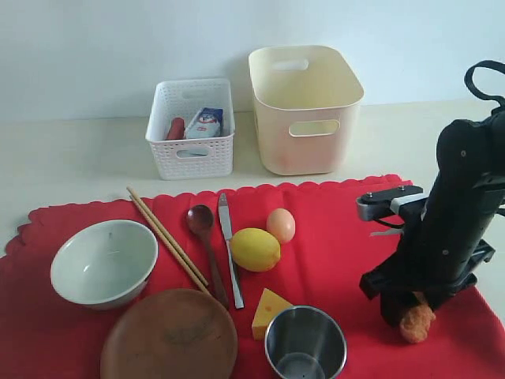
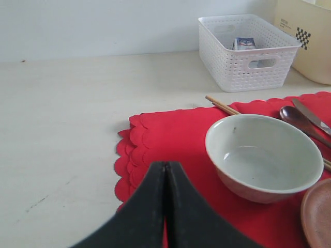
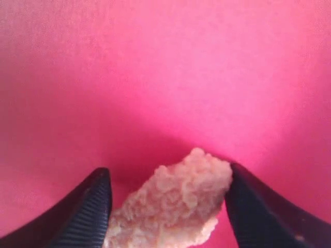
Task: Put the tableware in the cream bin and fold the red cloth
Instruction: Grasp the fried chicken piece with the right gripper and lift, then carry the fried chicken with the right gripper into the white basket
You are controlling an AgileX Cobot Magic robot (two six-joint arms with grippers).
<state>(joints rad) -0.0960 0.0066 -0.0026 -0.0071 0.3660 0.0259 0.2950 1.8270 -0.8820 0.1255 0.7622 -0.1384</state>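
At the front right of the scalloped bright red cloth (image 1: 331, 237), the R jaws are closed on a crumbly orange-tan toy nugget (image 1: 416, 322), both touching it, prob. to clear the cloth for folding; the L jaws are pressed together. Steel cup (image 1: 305, 343), brown wooden plate (image 1: 168, 335) and pale ceramic bowl (image 1: 104, 262) are seen on the cloth, the tall cream plastic bin (image 1: 304, 150) beyond it.
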